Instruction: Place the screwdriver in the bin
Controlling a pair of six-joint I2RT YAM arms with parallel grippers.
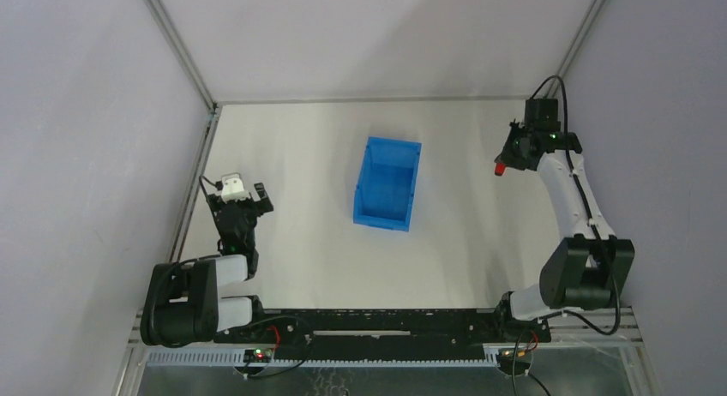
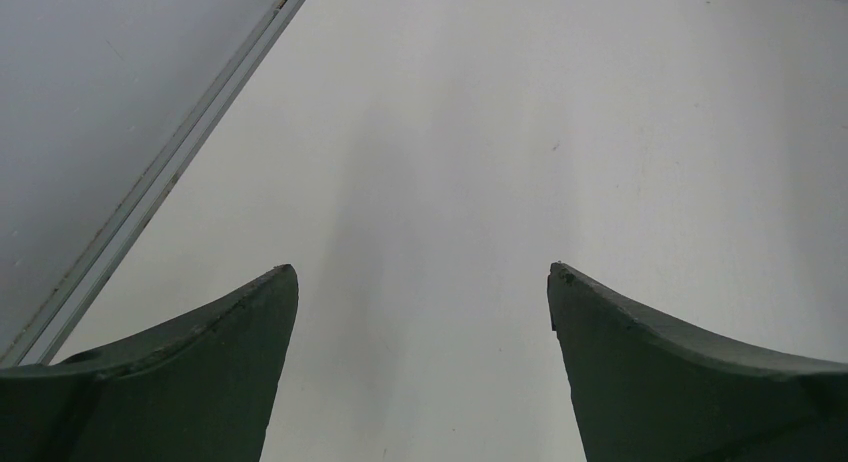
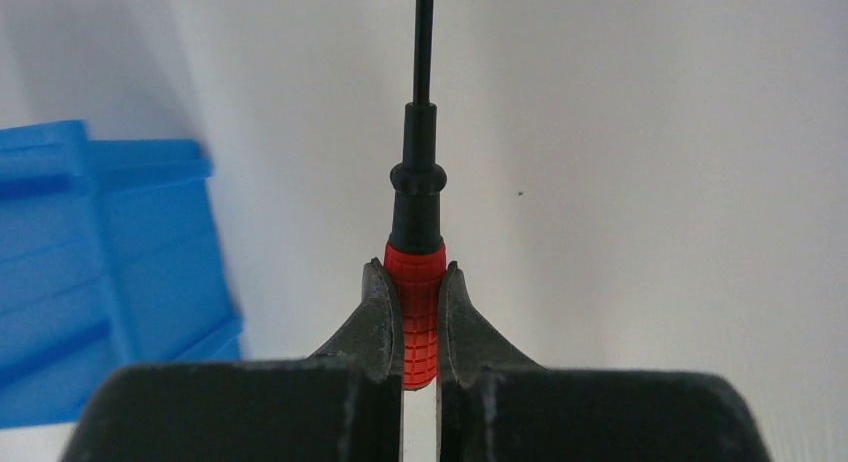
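My right claw (image 3: 413,274) is pressed together on the screwdriver (image 3: 416,182), pinching the ribbed red handle between its two dark fingertips (image 3: 378,312). From the right wrist camera the handle sits squarely in the grip. The black collar and thin black shaft run straight out ahead of the claw and off the top edge of that view, so I cannot see the tip or tell whether it touches anything. From the overhead camera only the red butt of the handle shows, poking out on the left side of the claw, on the right side of the bench (image 1: 300,139) towards its far end.

The bin (image 1: 381,218), bright blue, stands open side up near the middle of the bench, well apart from the right claw and off to its left. The wrist view catches one corner of it at the left edge. I see nothing inside it from above, and the screwdriver is not in it.

My left claw (image 2: 420,272) is spread wide with nothing between its fingers, only bare white bench showing in the gap. It hangs over the left side of the bench, close to the metal rail along the wall and well apart from the bin.
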